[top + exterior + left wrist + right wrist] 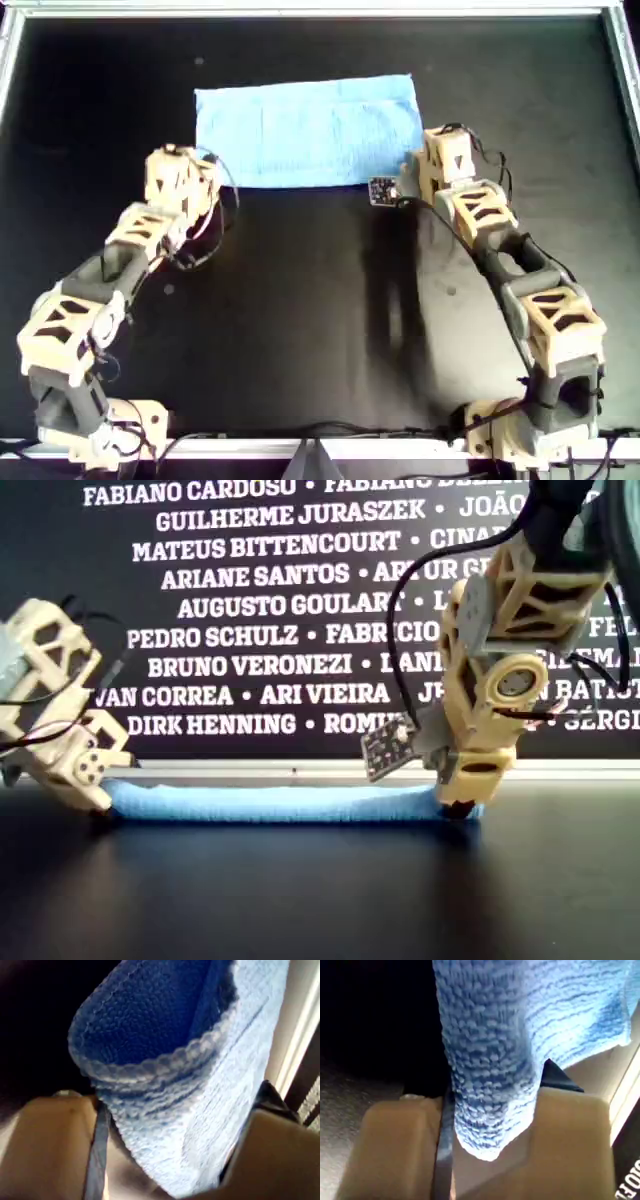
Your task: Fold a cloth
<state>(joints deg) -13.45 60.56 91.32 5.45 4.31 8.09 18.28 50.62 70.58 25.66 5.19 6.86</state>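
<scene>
Both claws are open around the cloth (pixel 308 133), folded toward the bench's (pixel 300 300) far edge: left claw (pixel 170 1160) and right claw (pixel 490 1125) each stand at a near corner. I'd withdraw evenly, edges aligned.

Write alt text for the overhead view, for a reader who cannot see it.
A light blue cloth, lying as a wide rectangle on a black table, has its near corners at two tan robot arms. The left hand is at the view's left corner, the right hand at its right.
</scene>
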